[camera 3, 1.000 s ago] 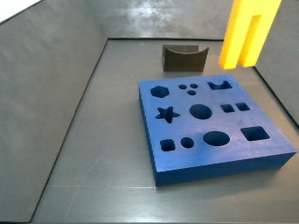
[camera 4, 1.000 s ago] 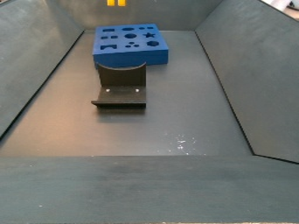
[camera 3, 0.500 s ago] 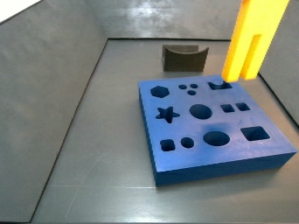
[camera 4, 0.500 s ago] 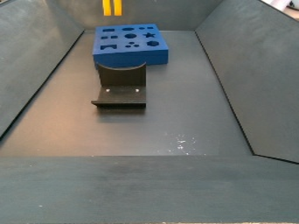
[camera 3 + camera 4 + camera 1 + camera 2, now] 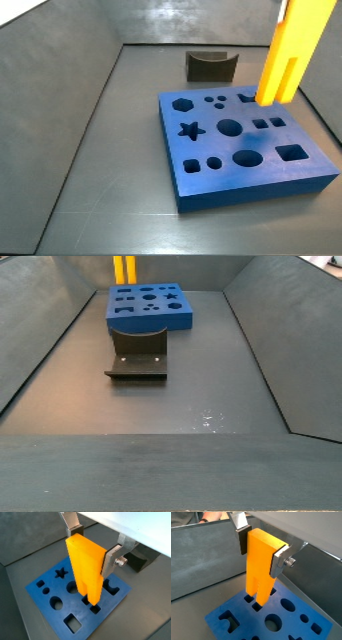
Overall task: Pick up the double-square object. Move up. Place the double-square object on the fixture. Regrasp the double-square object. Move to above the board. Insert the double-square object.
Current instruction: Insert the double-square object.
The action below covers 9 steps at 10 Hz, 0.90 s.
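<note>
Misalignment is the risk: the gripper [image 5: 91, 548] clamps the double-square object [image 5: 85, 569] upright over the board [image 5: 47, 599]; slight offset could jam it against the hole's edge.

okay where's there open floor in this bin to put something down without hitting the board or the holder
Bare floor runs from the fixture to the near wall, and along the right wall beside the board. It is crowded at the far end, where the gripper holds the double-square object upright over the board.

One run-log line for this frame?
phase: insert | gripper: shut on double-square object, upright over board | lower end near cut-out | fixture: empty
</note>
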### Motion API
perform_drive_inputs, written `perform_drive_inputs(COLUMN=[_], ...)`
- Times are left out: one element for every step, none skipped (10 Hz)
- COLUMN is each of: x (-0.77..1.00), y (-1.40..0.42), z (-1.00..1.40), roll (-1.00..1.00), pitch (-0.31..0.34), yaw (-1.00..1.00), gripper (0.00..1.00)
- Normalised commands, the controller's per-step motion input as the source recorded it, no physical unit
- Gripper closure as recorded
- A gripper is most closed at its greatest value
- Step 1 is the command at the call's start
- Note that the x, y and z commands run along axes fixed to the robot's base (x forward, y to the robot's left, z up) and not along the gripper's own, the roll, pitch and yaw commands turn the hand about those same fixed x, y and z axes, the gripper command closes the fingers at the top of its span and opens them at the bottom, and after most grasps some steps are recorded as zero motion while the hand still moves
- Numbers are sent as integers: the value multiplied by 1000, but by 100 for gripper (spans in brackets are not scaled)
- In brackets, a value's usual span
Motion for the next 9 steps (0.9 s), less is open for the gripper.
perform_drive_inputs(x=[1000, 931, 883, 800, 694, 574, 6, 94, 366], y=[6, 26, 37, 69, 97, 149, 0, 0, -143], z=[-257, -263, -249, -234, -226, -17, 0, -57, -154], roll=[0, 0, 0, 0, 0, -169, 0, -1, 0], pitch=[129, 84, 81, 83, 34, 20, 10, 0, 0], yaw=[0, -143, -186, -274, -426, -254, 0, 0, 60], gripper=[100, 100, 100, 100, 100, 100, 100, 100, 100])
